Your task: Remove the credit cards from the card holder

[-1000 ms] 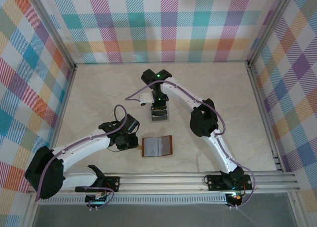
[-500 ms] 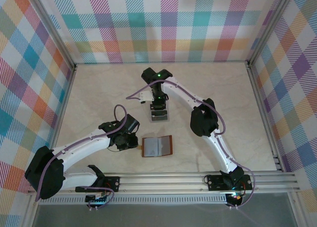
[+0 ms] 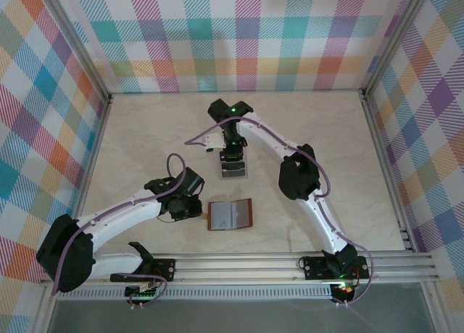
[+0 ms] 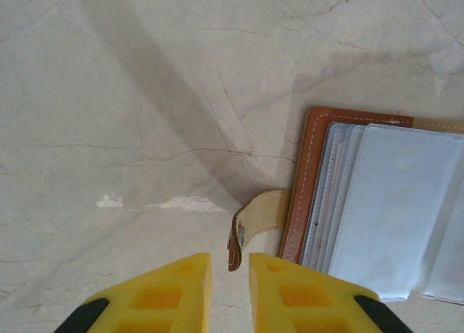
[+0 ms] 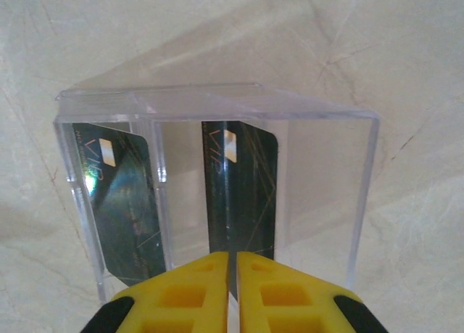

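Observation:
The card holder [image 3: 230, 215] lies open on the table, brown leather rim [image 4: 308, 181] around greyish clear pockets [image 4: 391, 202]. Its snap tab [image 4: 264, 206] curls up toward my left gripper [image 4: 230, 259], whose jaws stand narrowly open; the tab's end hangs at the gap, touching neither finger. Two dark credit cards with gold chips stand in a clear box [image 5: 366, 188]: one [image 5: 119, 202] in the left slot, one [image 5: 250, 188] in the middle. My right gripper [image 5: 233, 255] is shut just above the middle card, whose near end is hidden behind the fingertips.
The clear box [image 3: 233, 170] sits mid-table under my right gripper [image 3: 232, 157], a short way beyond the holder. My left gripper [image 3: 197, 210] rests just left of the holder. Metal frame posts and checked walls bound the table.
My right gripper has shifted slightly toward the far side over the clear box. The left arm and the card holder have not moved.

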Robot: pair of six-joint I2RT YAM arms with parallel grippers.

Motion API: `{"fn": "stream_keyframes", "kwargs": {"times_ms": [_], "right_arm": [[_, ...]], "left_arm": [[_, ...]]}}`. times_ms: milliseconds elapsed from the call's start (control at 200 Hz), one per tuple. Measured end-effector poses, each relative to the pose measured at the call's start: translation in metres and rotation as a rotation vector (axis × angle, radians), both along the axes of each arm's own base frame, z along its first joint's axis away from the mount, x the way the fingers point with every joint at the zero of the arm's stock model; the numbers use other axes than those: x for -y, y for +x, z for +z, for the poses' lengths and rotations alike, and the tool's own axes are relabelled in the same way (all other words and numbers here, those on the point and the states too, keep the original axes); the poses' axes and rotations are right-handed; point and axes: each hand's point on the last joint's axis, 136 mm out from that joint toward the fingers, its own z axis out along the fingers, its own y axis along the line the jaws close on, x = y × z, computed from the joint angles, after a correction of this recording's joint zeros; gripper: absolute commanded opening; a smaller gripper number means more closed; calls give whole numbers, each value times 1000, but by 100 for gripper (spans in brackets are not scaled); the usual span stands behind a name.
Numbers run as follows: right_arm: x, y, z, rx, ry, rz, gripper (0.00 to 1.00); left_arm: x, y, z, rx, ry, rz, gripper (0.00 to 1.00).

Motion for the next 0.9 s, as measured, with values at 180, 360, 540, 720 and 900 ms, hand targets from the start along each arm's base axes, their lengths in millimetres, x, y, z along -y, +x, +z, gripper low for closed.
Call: {"fn": "stream_keyframes", "kwargs": {"times_ms": [180,360,540,720,900], "right_arm": [[0,-3,-1,-18,4,1,7],[1,-5,-1,-29,5,2,5],[1,-5,-1,-28,4,1,7],[1,0,0,-16,15,-1,14],[0,6,1,3,28,5,20]], "left_arm": [[0,0,-1,-2,2,0,21],[0,0,-2,-5,5,0,21],[0,0,-2,-6,5,0,21],[0,0,-2,-5,6,-4,21],[-1,-1,-2,-5,8,-8,21]]}}
